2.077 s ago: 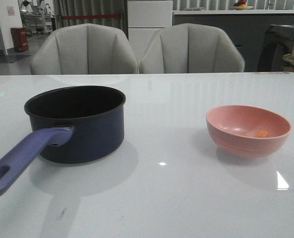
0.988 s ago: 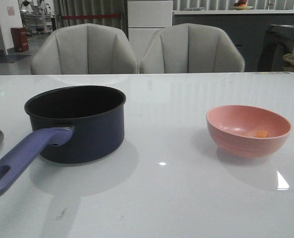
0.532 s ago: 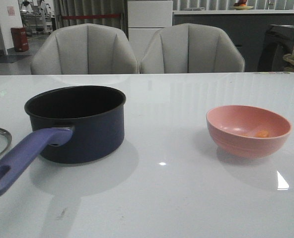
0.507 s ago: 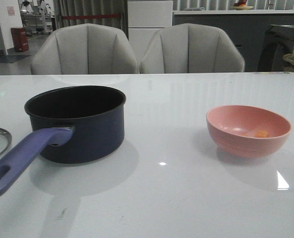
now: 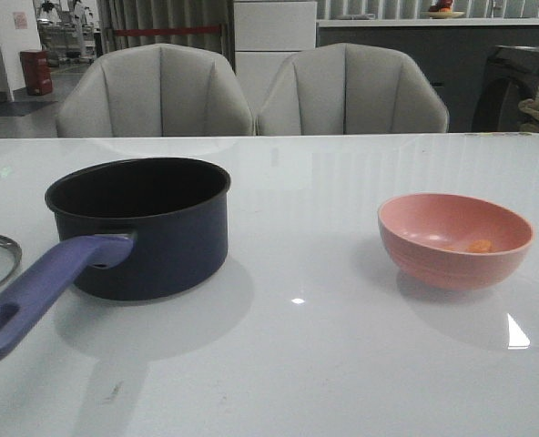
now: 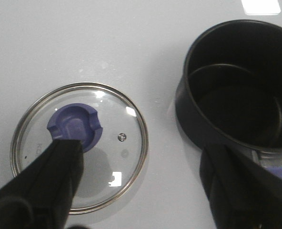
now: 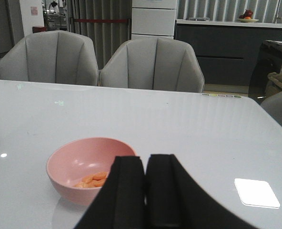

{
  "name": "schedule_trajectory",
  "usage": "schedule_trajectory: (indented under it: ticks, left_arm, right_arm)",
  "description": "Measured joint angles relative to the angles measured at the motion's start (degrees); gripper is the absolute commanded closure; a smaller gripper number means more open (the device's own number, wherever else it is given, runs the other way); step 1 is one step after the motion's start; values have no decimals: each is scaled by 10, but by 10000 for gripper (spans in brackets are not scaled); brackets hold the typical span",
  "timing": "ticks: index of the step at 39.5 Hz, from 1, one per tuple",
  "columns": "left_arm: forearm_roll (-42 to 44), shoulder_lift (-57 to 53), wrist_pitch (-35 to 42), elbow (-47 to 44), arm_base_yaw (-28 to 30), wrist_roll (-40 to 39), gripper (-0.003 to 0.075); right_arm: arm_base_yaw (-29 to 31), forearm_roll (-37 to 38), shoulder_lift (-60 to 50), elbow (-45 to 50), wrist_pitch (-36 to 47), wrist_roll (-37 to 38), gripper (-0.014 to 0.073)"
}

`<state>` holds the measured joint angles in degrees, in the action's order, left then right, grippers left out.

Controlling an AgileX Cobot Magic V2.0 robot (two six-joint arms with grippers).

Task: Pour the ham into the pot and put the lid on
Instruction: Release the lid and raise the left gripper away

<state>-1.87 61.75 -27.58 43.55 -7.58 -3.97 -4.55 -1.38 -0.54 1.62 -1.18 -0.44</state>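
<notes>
My left hand (image 6: 136, 191) hangs wide over the lid (image 6: 80, 145), flat at the pot's (image 5: 140, 224) 9 o'clock. Right hand (image 7: 145, 183) is pressed closed, empty. Ham (image 7: 94, 179) sits in the pink bowl (image 5: 455, 238), apparently several pieces. Risk: covering before pouring.

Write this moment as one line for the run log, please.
ham: in pink bowl | pot: empty, uncovered | lid: flat on table beside pot | left pincer: open above lid | right pincer: shut, holds nothing
</notes>
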Motion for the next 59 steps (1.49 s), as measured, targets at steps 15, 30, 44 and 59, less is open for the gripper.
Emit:
schedule_trajectory:
  ticks: [15,30,44,59]
  left_arm:
    - [0,-250,9,-129,-47,1,200]
    - [0,-477,15,-208,-52,1,200]
    - [0,-540,33,-233,-52,1,200]
    - [0,-540,33,-234,-52,1,200]
  right_arm:
    - [0,0,0,0,0,0,449]
    - [0,0,0,0,0,0,449]
    - [-1,-8,0,0,26,4,449]
    - [-5,-17,223,-211,-93,4,449]
